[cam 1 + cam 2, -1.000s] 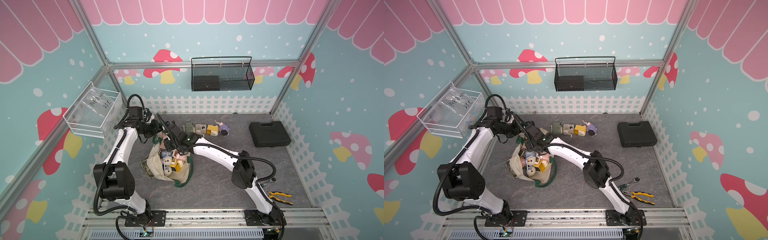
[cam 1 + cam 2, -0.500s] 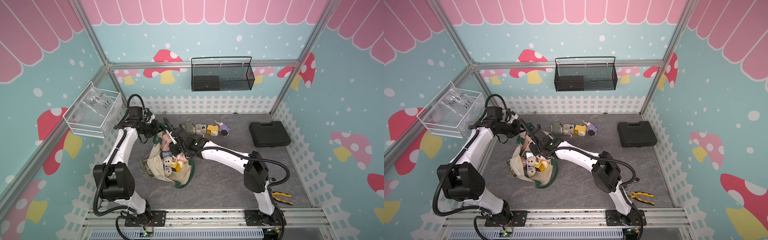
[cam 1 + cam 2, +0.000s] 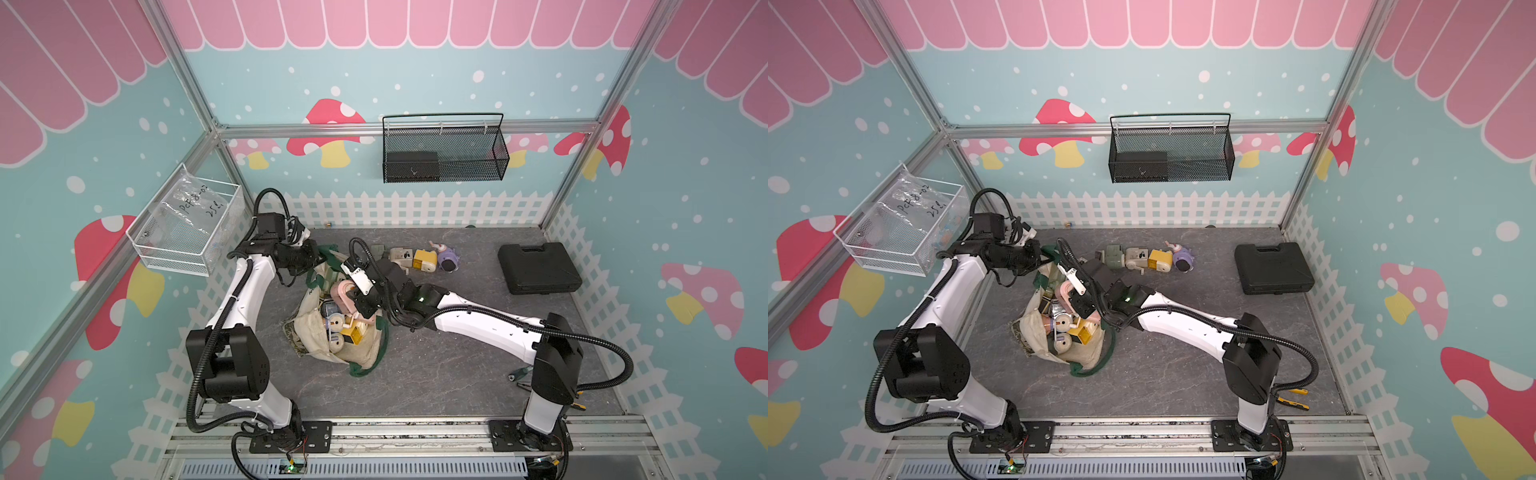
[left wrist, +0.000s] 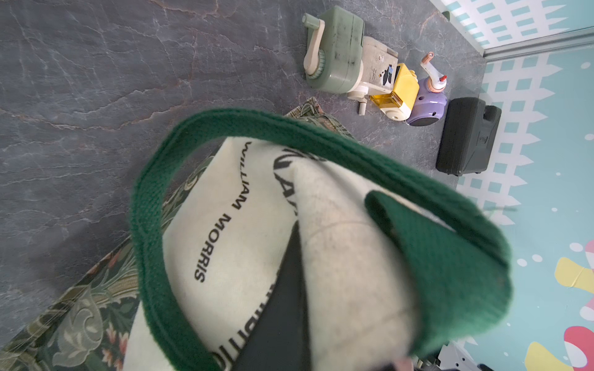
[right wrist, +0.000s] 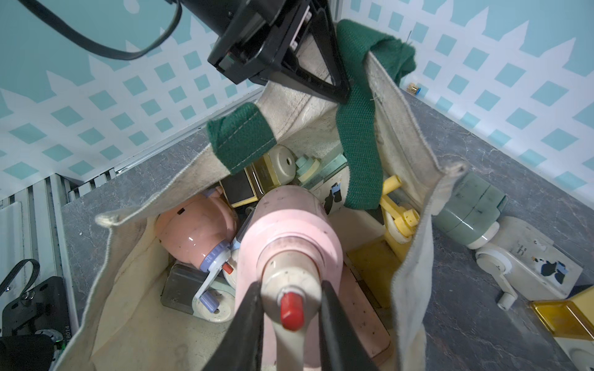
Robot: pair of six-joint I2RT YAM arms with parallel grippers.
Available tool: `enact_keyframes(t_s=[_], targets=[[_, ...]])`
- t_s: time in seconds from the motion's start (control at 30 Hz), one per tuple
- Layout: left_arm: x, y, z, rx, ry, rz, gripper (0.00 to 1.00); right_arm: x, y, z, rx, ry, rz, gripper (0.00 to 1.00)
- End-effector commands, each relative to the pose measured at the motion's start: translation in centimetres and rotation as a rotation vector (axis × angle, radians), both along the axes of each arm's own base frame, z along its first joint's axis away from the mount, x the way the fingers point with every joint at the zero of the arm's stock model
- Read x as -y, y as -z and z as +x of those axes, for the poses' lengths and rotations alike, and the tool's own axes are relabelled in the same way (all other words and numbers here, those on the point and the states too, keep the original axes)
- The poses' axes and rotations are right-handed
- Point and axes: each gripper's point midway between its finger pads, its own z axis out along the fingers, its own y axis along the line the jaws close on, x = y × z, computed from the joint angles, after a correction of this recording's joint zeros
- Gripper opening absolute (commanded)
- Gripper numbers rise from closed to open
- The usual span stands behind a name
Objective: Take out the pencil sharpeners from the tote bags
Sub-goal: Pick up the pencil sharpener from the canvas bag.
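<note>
- Left claw point(image 5: 340, 91) is clamping tight on the rim of the tote bag point(image 3: 359, 353) beside its green handle point(image 5: 356, 135).
- Right claw point(image 5: 289, 289) is gripping narrowly on the crank hub of a pink pencil sharpener point(image 5: 289, 225) inside the bag.
- Four pencil sharpeners point(image 3: 424, 259) are sitting in a row on the counter point(image 3: 436, 374) near the bag.

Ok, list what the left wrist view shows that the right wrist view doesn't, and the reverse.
Left wrist only: black lettering and the leafy base on the tote bag, the purple sharpener, the black plastic case. Right wrist only: the bag's inside, the right gripper closed on a pink sharpener by its crank hub, the left gripper pinching the bag's rim. Both: the dark green strap handle, plus the green sharpener and cream sharpener on the table.
</note>
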Motion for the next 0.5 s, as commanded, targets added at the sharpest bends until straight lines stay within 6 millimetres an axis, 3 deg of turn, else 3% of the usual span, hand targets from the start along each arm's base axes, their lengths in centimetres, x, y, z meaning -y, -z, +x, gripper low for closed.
enact_keyframes(t_s=[0.0,0.3,0.47], targets=[[0.3,-3.9,0.9,0.145,0.018,-0.022,0.00,-0.6,-0.9,-0.7,0.036,-0.048,0.028,0.01],[0.2,-4.0,0.9,0.147,0.016,-0.022,0.00,-1.1,2.7,-2.0,-0.054,-0.114,-0.021,0.01],[0.2,-4.0,0.9,0.148,0.015,-0.020,0.00,-1.0,5.1,-1.8,-0.096,-0.098,-0.094,0.26]])
